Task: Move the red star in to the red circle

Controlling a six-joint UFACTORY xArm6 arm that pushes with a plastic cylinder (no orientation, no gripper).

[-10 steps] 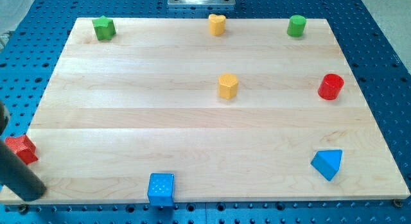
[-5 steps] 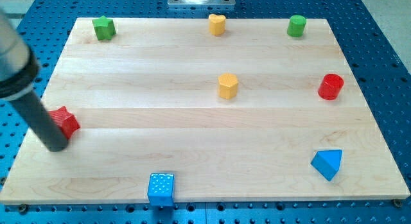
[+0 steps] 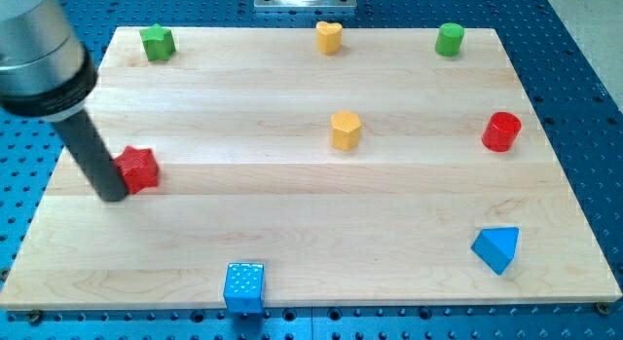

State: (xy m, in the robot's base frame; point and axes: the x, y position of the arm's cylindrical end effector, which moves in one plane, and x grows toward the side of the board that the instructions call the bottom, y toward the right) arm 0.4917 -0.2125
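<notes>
My tip (image 3: 112, 195) sits touching the red star (image 3: 137, 169) on its left side, placed to shove it rightward toward the far red circle (image 3: 501, 132); no gripper fitted

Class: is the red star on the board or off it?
On: the red star lies on the board, my tip against its left.

Blocks – two red (image 3: 137, 170), two green (image 3: 156, 42), two yellow (image 3: 329, 36), two blue (image 3: 243, 286).

One cam, high front, whole board (image 3: 292, 233).
</notes>
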